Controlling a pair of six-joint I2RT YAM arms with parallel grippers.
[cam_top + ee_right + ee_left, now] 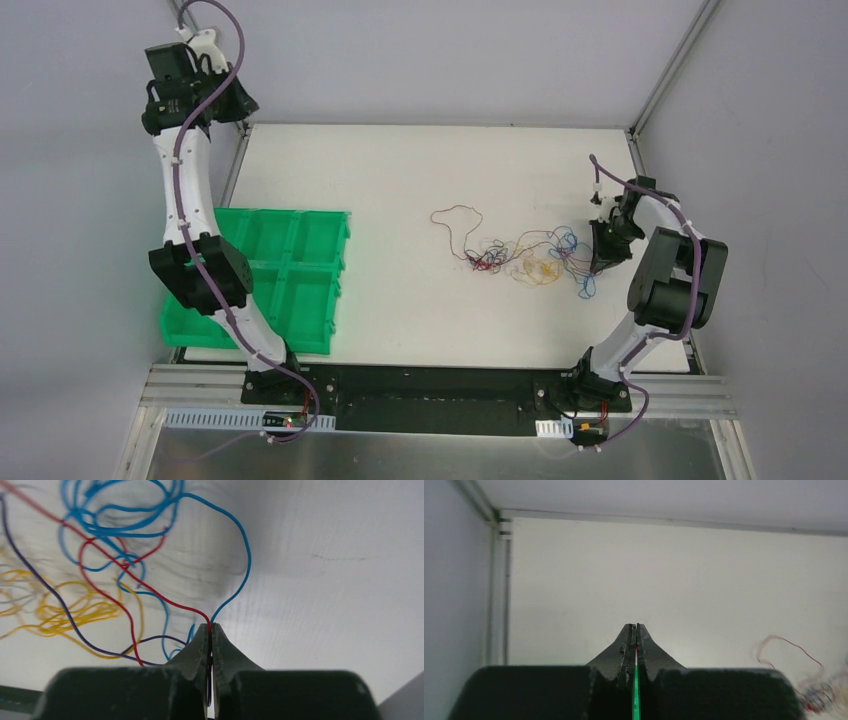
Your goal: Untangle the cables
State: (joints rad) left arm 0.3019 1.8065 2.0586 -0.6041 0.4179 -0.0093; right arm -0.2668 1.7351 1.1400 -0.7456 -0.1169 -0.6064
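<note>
Tangled cables [520, 258] lie on the right half of the surface [380, 180]. The right fingers [199, 647] pinch red and blue strands [196, 611] at the tangle's edge. The left fingers [646, 645] sit closed, empty. Next, likely a quick release.

Pale grey walls [450, 60] enclose the cell at back, left and right, under even, diffuse light. An aluminium post [668, 70] runs up the far right corner. White tabletop [400, 180], faintly scuffed. A green compartmented bin [300, 250] sits at its left edge. Black base plate [430, 395] along the near edge; below it, apparently a metal panel [430, 455].
</note>
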